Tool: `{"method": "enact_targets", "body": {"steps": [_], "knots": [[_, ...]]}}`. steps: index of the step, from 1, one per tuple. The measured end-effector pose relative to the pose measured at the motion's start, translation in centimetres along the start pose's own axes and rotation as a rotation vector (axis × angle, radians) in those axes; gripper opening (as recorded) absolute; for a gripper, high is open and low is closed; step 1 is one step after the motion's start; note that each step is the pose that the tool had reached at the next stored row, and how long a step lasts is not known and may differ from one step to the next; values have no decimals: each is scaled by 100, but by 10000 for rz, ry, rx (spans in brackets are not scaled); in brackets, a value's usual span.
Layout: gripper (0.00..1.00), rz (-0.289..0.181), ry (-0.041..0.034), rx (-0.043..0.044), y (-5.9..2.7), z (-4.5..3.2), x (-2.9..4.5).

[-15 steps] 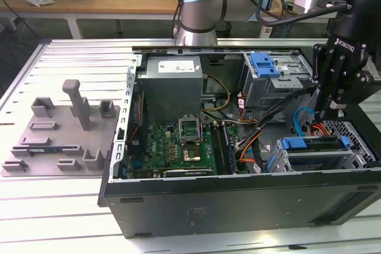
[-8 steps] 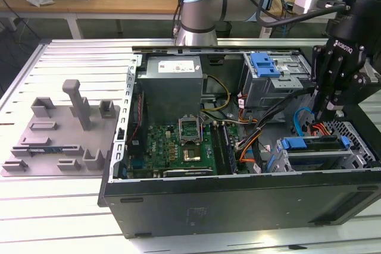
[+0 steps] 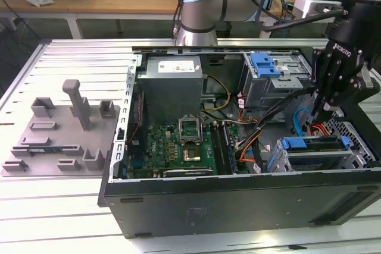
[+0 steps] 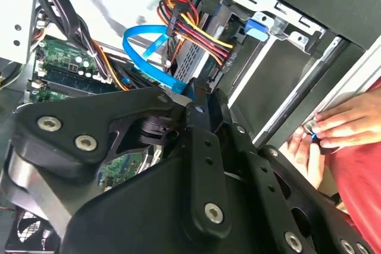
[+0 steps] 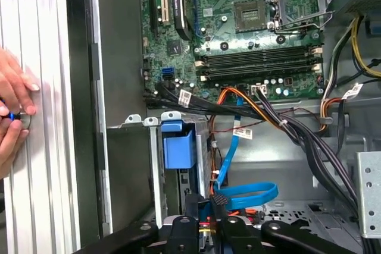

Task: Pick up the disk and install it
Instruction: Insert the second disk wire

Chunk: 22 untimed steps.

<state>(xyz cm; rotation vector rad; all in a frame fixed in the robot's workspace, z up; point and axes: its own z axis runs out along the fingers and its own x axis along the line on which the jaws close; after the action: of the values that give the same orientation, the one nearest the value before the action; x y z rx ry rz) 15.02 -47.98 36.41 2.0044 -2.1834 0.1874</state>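
Note:
My gripper (image 3: 326, 112) hangs over the near right corner of the open computer case (image 3: 238, 206), its black fingers drawn together to a point. Right below it stands the grey drive cage (image 3: 312, 162) with its blue handle (image 3: 294, 143). A slim dark slab with blue ends, apparently the disk (image 3: 318, 141), sits edge-up in that cage; its label is hidden. In the first wrist view the gripper (image 5: 205, 209) is just beside the cage's blue handle (image 5: 178, 144). In the second wrist view the gripper (image 4: 196, 96) ends next to a looped blue cable (image 4: 149, 37).
A motherboard (image 3: 178, 144), a grey power supply (image 3: 172, 84) and a second cage with a blue handle (image 3: 265, 63) sit inside the case. Cable bundles (image 5: 280, 123) run past the gripper. A person's hands (image 5: 12, 111) rest outside the case wall. A grey fixture plate (image 3: 59, 129) lies at the exterior view's left.

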Motion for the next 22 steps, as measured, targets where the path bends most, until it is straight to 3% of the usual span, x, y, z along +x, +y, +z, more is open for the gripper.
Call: {"method": "enact_targets", "body": {"steps": [3, 7, 19, 22], "knots": [[16, 108, -246, -45, -4, 9, 35], [16, 176, -423, -76, -6, 16, 70], [16, 178, -444, -73, -7, 18, 78], [16, 183, -528, -38, -9, 23, 101]]}}
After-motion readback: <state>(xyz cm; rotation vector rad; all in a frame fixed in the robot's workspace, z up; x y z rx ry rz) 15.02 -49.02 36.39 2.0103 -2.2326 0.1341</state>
